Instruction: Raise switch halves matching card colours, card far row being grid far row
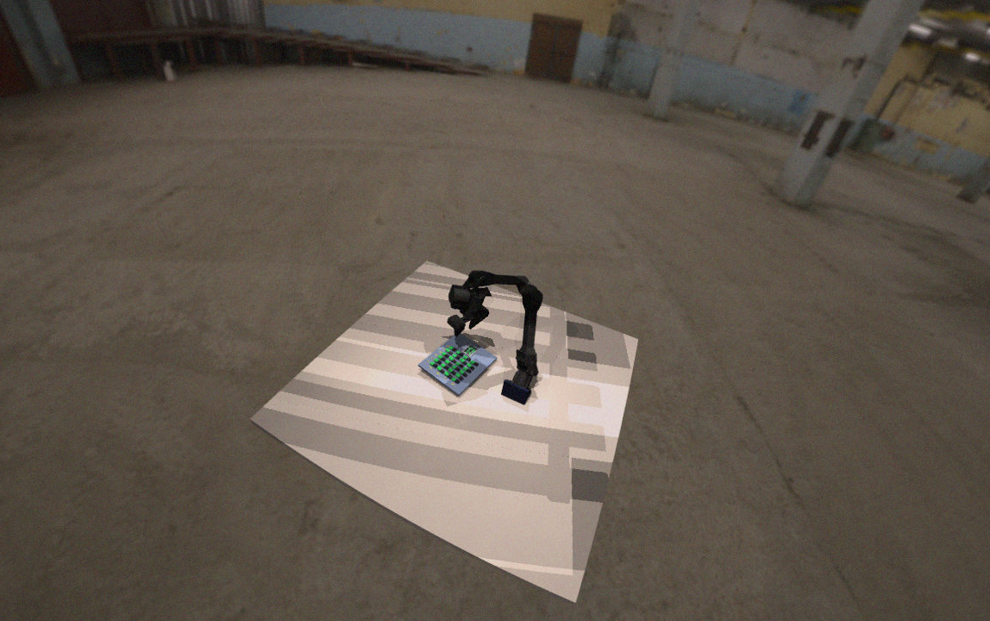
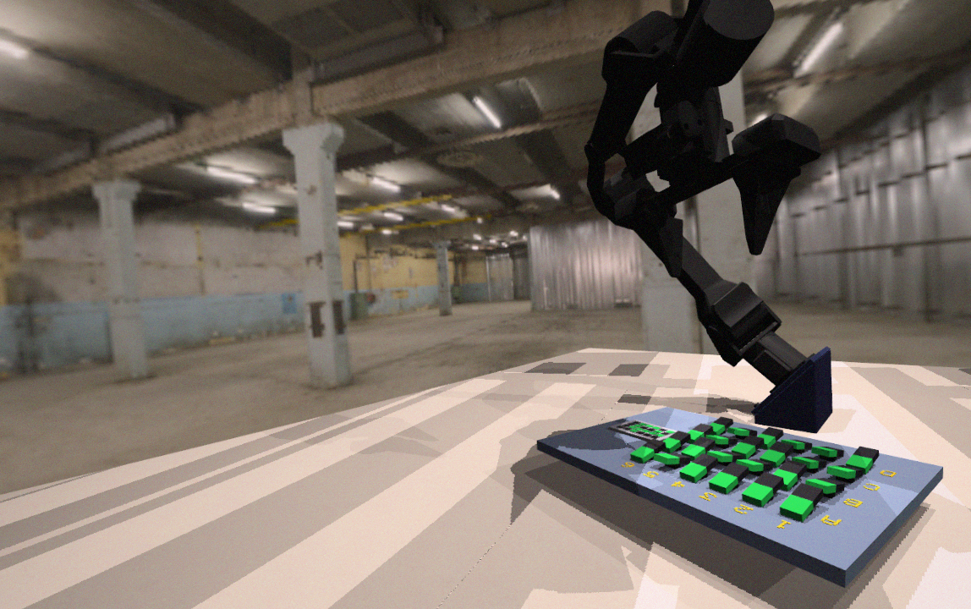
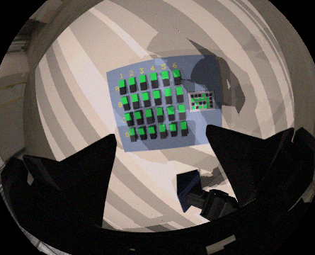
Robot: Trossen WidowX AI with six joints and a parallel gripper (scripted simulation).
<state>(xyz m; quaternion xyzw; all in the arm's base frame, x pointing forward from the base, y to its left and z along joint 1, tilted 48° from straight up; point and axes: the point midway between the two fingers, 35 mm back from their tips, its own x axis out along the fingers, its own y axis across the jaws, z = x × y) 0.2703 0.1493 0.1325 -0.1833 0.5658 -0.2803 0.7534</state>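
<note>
The blue-grey panel [image 1: 486, 360] [image 2: 874, 522] [image 3: 204, 132] carries a grid of green and dark rocker switches [image 1: 454, 364] [image 3: 156, 95], in rows A to D and columns 1 to 6. In the exterior view, switch A1 [image 2: 797, 506] has its green half raised; others tilt in differing directions. The small card [image 2: 640, 430] [image 3: 201, 101] lies on the panel beside column 6, with mixed green and dark squares. My gripper [image 1: 466, 330] [image 2: 715, 263] [image 3: 162, 134] is open and empty, high above the panel, with its fingers wide apart. No switch is hidden in the wrist view.
The arm's dark blue base [image 1: 516, 392] [image 2: 799, 393] [image 3: 188, 185] stands on the striped table top [image 1: 406, 463] [image 2: 247, 514] beside the panel, on the row D side. The arm arches up from it. Shadows fall across part of the panel.
</note>
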